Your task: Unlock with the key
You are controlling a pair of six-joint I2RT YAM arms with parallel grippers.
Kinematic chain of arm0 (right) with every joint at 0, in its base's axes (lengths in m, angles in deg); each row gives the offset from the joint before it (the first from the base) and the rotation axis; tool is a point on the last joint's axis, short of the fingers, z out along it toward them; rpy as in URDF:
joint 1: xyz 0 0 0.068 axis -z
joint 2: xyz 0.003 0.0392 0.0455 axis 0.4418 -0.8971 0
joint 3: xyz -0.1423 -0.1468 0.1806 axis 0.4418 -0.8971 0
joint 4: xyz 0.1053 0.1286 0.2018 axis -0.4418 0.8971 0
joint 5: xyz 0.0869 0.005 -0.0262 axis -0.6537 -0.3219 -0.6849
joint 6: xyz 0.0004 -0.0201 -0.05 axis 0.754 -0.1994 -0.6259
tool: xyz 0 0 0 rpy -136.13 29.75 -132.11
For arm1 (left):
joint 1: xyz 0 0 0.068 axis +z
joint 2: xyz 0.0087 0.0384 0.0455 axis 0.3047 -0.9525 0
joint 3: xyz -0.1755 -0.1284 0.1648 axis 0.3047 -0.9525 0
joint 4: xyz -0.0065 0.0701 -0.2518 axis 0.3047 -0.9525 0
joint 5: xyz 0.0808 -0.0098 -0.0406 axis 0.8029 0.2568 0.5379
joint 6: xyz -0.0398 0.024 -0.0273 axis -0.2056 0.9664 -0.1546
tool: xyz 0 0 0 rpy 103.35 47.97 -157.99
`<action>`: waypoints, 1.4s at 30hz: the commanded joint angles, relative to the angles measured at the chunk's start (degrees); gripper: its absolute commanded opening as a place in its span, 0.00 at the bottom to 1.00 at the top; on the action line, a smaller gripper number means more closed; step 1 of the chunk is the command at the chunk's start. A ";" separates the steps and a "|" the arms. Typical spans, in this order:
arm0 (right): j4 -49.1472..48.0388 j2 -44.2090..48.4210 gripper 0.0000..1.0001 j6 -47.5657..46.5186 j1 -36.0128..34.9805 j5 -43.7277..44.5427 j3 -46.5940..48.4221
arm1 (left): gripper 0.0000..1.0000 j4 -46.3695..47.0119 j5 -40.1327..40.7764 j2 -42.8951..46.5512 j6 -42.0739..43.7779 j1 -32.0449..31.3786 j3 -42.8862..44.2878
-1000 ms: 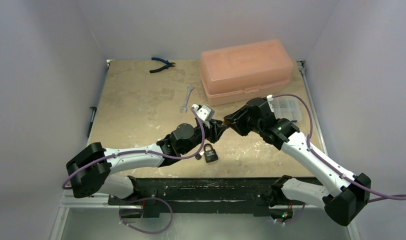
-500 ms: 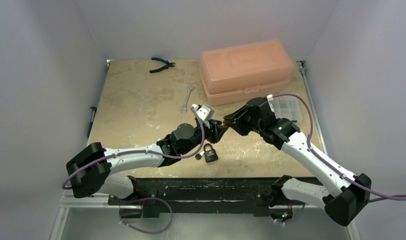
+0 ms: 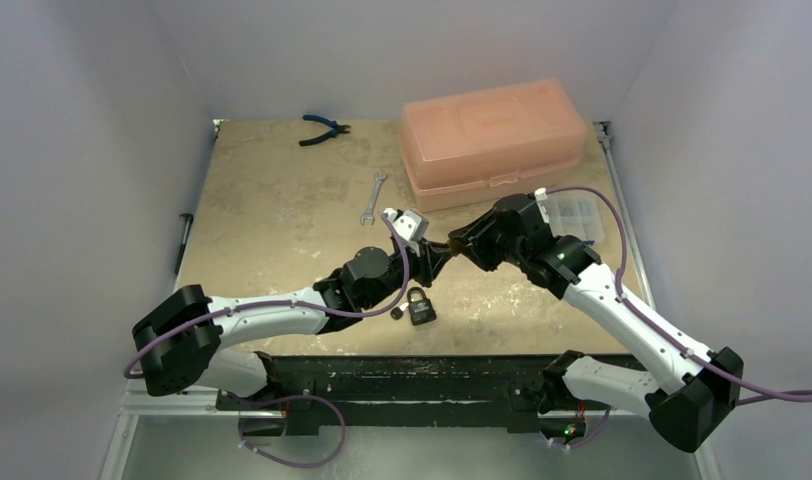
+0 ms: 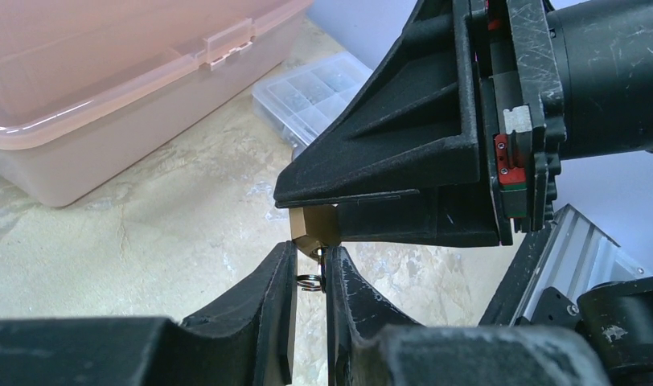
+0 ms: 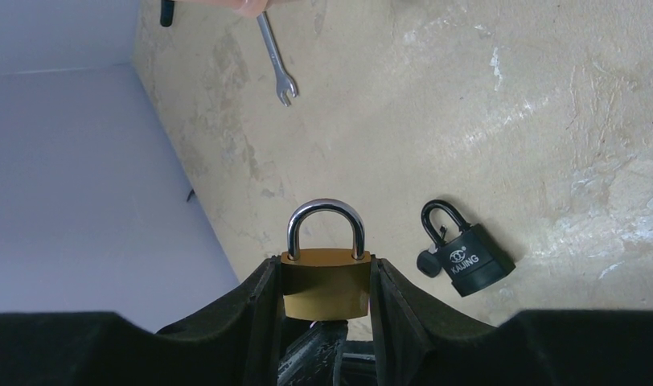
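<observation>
The right pincer (image 5: pixel 323 269) is closed on a brass padlock (image 5: pixel 324 283), one finger pressed to each narrow end of the body. The padlock is held clear of the bench (image 3: pixel 282 220), and both legs of its steel shackle sit in the body. I can read no writing on the brass face.

The left pincer (image 4: pixel 311 253) meets it from the opposite side, near the middle of the bench's front half. Its fingers are drawn almost together on a thin key (image 4: pixel 322 269). The key's tip is at the brass corner that shows under the right pincer, but how deep it sits I cannot tell. A small wire ring (image 4: pixel 307 281) hangs from the key between the fingers.

On the bench just below the two pincers lies a black padlock (image 5: pixel 470 261) with its shackle closed. Its face carries a round logo and the word "KAIJING" in white. A small black piece touches its side; what it is I cannot tell.

Farther back a wrench (image 3: pixel 372 197) lies flat, well apart from the locks. Blue-handled pliers (image 3: pixel 324 128) rest at the far edge. A pale pink lidded box (image 3: pixel 492 135) stands at the back right, and a clear compartment case (image 3: pixel 574 218) sits just in front of it, beside the right arm.
</observation>
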 commanded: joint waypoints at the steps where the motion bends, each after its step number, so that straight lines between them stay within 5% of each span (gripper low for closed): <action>1: 0.12 1.51 0.00 -0.74 -0.56 0.55 4.07 | 0.00 -0.82 0.56 0.12 3.80 0.18 2.89; 16: 1.70 0.53 0.00 -0.38 -1.14 -0.53 6.12 | 0.00 -3.66 1.23 1.00 17.94 -1.08 4.65; 42: 7.28 -2.65 0.00 0.71 -1.23 -0.80 8.71 | 0.00 -5.94 6.20 1.07 27.24 -5.91 7.44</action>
